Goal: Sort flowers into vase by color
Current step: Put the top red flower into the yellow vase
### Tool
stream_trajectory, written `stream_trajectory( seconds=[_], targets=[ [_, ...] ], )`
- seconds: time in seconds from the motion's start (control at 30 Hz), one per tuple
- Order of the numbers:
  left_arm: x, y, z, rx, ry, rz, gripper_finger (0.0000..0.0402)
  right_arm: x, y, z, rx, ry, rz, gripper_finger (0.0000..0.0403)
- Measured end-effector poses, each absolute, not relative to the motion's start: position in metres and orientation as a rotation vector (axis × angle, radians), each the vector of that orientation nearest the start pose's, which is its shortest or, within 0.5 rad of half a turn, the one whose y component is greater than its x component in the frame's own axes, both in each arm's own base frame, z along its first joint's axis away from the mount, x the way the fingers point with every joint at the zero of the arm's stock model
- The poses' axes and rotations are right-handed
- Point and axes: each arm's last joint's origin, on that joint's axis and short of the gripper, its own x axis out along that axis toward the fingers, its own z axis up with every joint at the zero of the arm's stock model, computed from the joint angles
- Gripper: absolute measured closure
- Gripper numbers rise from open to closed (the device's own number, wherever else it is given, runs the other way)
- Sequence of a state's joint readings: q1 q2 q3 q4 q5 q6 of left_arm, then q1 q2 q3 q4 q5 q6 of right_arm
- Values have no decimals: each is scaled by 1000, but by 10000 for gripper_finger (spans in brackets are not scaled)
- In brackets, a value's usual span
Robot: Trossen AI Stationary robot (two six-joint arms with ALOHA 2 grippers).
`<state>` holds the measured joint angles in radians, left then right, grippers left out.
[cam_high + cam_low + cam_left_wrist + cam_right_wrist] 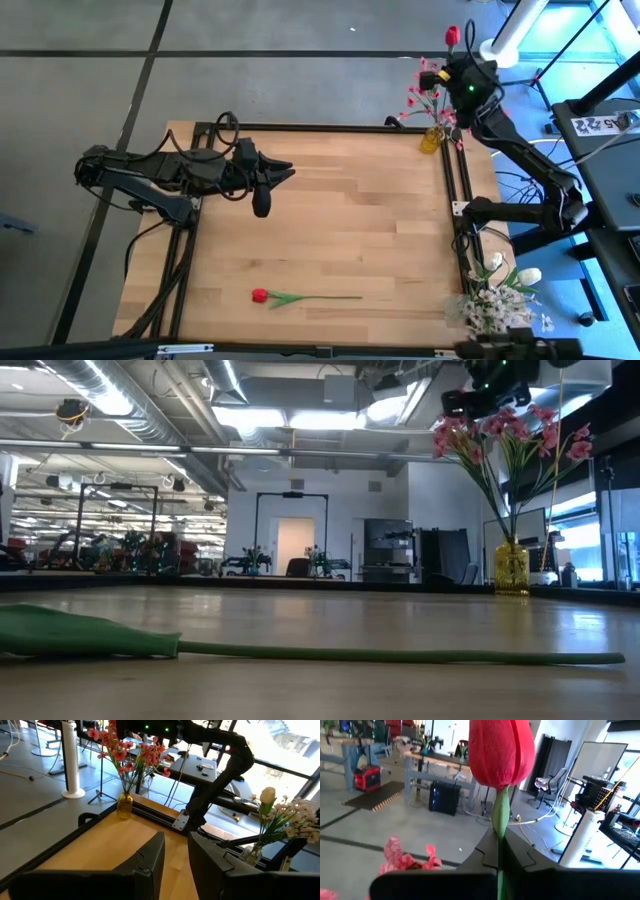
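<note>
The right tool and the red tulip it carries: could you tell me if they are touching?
Touching. The right wrist view shows the right tool shut on the red tulip, its green stem pinched between both fingers.

One tulip (262, 295) lies on the surface (340, 220) near its front edge. A vase (432, 139) stands at the far right corner, the right claw (452, 62) above it holding another tulip (501, 750). A second vase (248, 854) stands beside the front right corner.

Bright ceiling strip lights (100, 395) glare at 11 o'clock. Daylight washes the window (295, 750) at 2 o'clock. The nearest stem (400, 655) blurs
</note>
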<state>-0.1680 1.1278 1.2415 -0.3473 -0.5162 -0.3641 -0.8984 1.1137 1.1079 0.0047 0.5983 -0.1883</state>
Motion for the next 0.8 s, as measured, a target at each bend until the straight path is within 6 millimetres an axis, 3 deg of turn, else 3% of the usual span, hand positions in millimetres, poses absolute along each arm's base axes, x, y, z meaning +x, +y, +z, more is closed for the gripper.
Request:
stream_trajectory(
  seconds=[0.33,0.67,0.8],
  targets=[
    [233,-24,408,-309,149,390,319,131,-208,375,-151,143,-1523,400],
    [233,-24,408,-327,145,392,319,131,-208,377,-190,108,-1527,400],
    [233,-24,408,-327,144,392,319,132,-209,366,-198,142,-1535,400]
  ],
)
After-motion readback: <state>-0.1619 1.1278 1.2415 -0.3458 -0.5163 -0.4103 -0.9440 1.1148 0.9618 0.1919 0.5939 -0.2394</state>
